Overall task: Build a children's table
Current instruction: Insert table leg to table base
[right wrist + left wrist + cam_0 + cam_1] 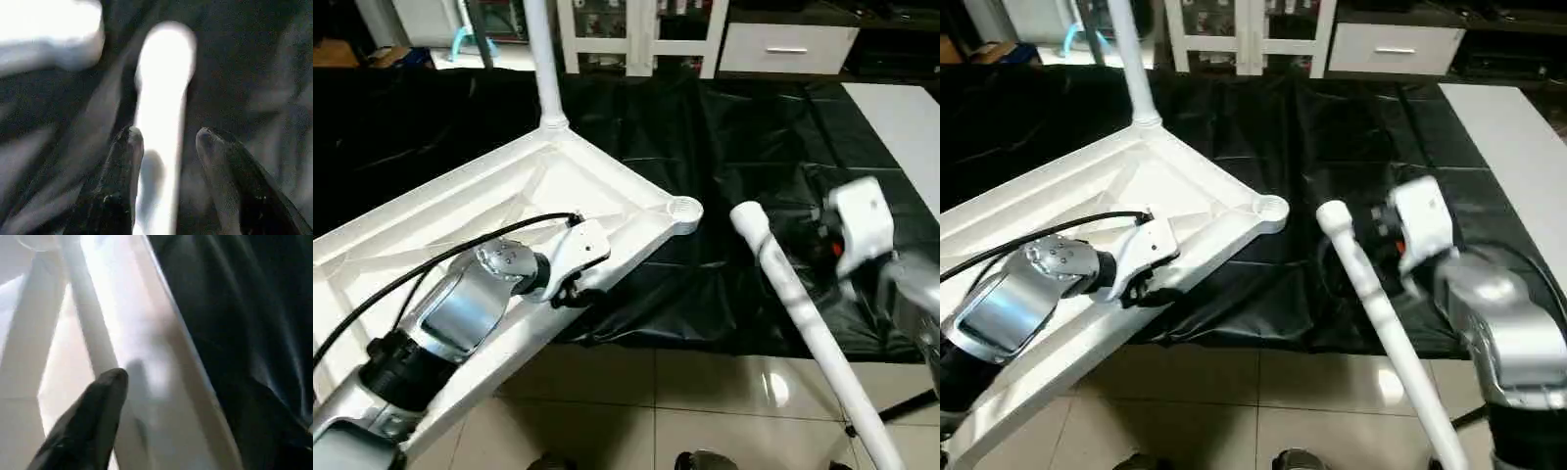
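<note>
- Your left gripper (576, 290) sits at the near edge of the upturned table top (440, 225), just left of that edge's middle as you look down. Its white housing lies over the rim, and black fingers (88, 421) show against the white plastic in the left wrist view. Those fingers are open, not closed on the rim.
- The table top lies underside up, tilted across the left half of the scene, with its raised ribs facing you. It rests partly on the black sheet (754, 147) and its near edge hangs out over the tiled floor (656, 411).
- At the far corner of the table top, one leg (540, 59) stands upright in its socket.
- The corner nearest your right arm carries an open round socket (684, 209) with nothing in it.
- Just right of that socket, a loose leg (803, 323) slants from the black sheet down toward the floor, its rounded end (745, 214) near the socket but apart from it.
- Your right gripper (166, 147) is near this loose leg, not holding it: in the right wrist view the two fingers stand narrow on either side of the tube, with the tube running up between them.
- Behind, a white cabinet (636, 34) stands beyond the sheet, and a white board (901, 127) lies at the far right.
</note>
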